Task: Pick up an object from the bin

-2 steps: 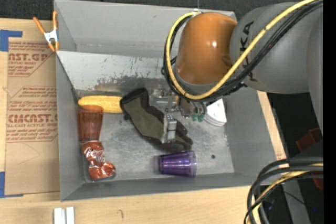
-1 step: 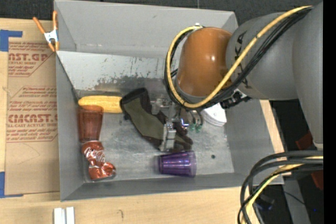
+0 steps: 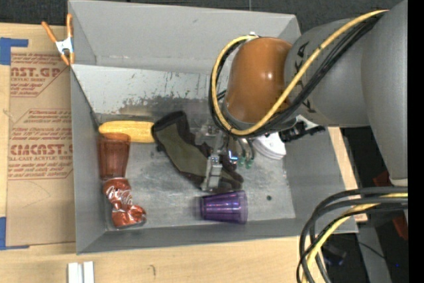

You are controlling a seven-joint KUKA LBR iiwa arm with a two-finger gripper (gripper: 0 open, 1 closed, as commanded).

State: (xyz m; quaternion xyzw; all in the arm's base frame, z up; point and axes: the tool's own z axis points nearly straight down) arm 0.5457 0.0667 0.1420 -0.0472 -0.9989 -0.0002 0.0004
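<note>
My gripper [image 3: 215,174] reaches down in the middle of the bin, its metal finger tip set on the right end of a dark olive cloth-like object [image 3: 179,146] that lies diagonally across the floor. Just below the tip a purple plastic cup [image 3: 224,206] lies on its side near the front wall. A white round object [image 3: 271,146] peeks out to the right of the gripper, partly hidden by the arm.
Along the bin's left side lie a yellow corn-like piece [image 3: 127,130], a brown translucent cup [image 3: 113,155] and a crumpled red and silver wrapper [image 3: 122,203]. The arm's orange cover and cables hang over the bin's right half.
</note>
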